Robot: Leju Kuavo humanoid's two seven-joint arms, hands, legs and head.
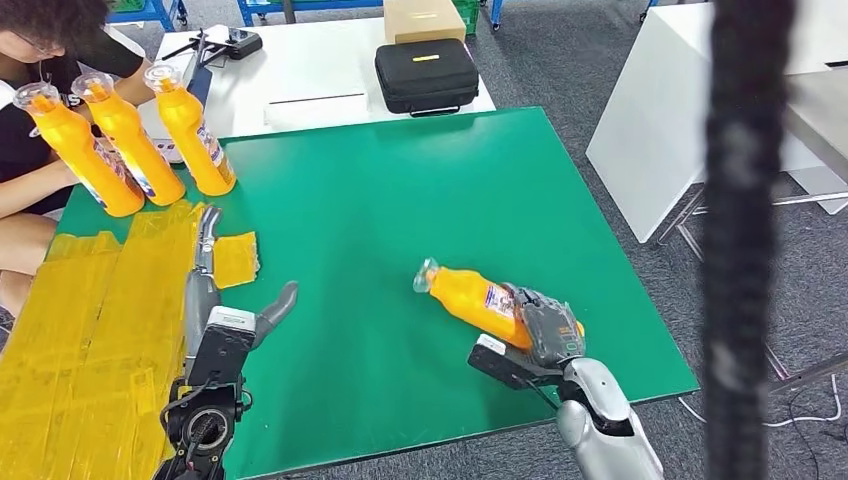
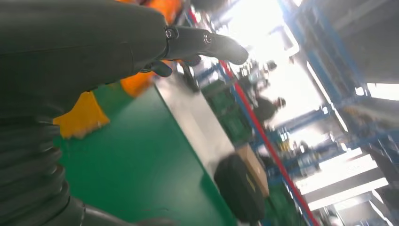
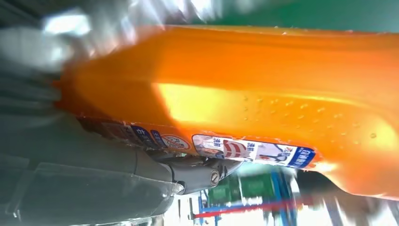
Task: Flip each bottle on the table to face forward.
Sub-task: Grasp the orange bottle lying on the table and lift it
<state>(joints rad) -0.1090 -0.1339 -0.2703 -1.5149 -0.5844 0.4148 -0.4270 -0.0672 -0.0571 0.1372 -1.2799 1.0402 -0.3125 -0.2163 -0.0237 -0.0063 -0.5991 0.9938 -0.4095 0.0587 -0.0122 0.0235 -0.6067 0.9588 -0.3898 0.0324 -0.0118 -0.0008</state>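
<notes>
- The left hand is grey, with long dark fingers and a thick grey thumb.
- Behind the left hand sits a black box with a white label on top.
- Below the box is a round black part with thin black cables around it.
- In the left wrist view the left hand has a dark ribbed cover and a small silver screw on one finger.
- The right hand is grey with dark fingers.
- The right arm is shiny silver and round.
- A flat black block sits at the right wrist.
</notes>
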